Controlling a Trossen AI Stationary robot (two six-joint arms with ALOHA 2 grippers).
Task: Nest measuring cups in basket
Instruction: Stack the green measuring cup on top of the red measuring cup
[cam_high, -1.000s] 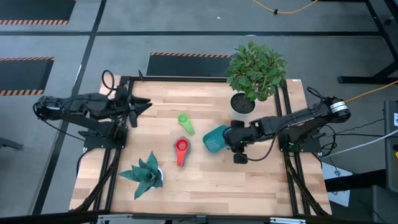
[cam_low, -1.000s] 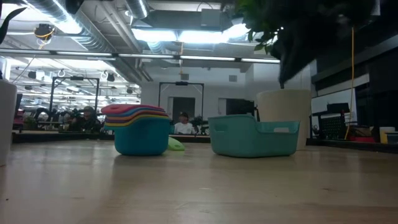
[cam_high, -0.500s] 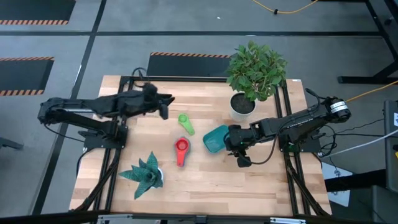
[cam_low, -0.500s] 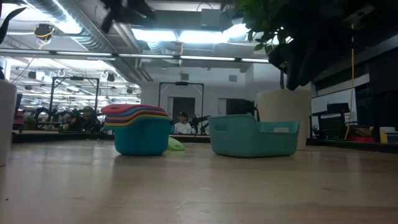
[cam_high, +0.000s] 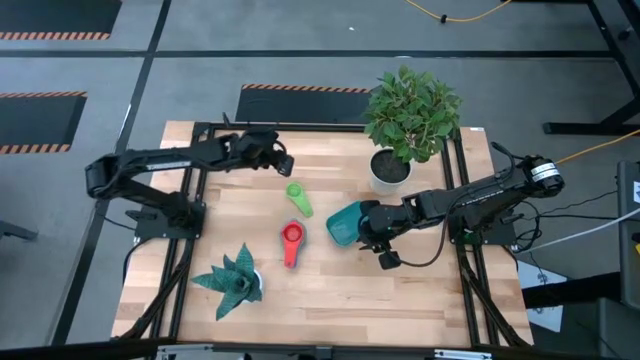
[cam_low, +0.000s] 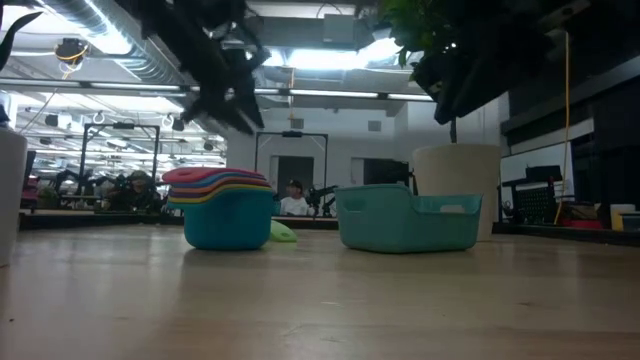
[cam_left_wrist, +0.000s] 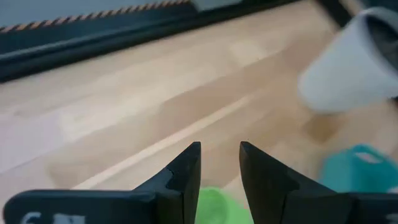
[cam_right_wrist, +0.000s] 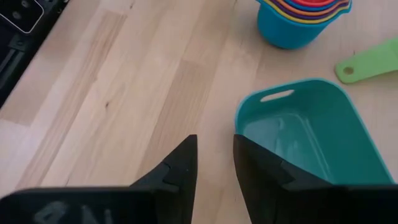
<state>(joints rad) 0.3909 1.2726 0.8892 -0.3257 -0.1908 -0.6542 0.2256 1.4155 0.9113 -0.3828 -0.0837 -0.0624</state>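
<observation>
A stack of nested measuring cups (cam_high: 291, 240), red on top and blue at the bottom (cam_low: 222, 205), stands at the table's middle. A single green cup (cam_high: 297, 197) lies beyond it on the wood. The teal basket (cam_high: 345, 224) stands upright and hollow (cam_right_wrist: 311, 134) to the right of the stack. My left gripper (cam_high: 285, 160) hangs open above the table, just on the far side of the green cup (cam_left_wrist: 211, 205). My right gripper (cam_right_wrist: 215, 155) is open over the table at the basket's right side (cam_high: 366, 224), with nothing between its fingers.
A leafy plant (cam_high: 412, 112) in a white pot (cam_high: 390, 168) stands at the far right, close behind the basket. A small spiky plant (cam_high: 232, 278) sits near the front left. Bare wood lies along the near edge and the far left.
My left gripper has swung from the table's left edge toward the right along the far side and come down, ending just beyond the green cup. The cups and basket have stayed put.
</observation>
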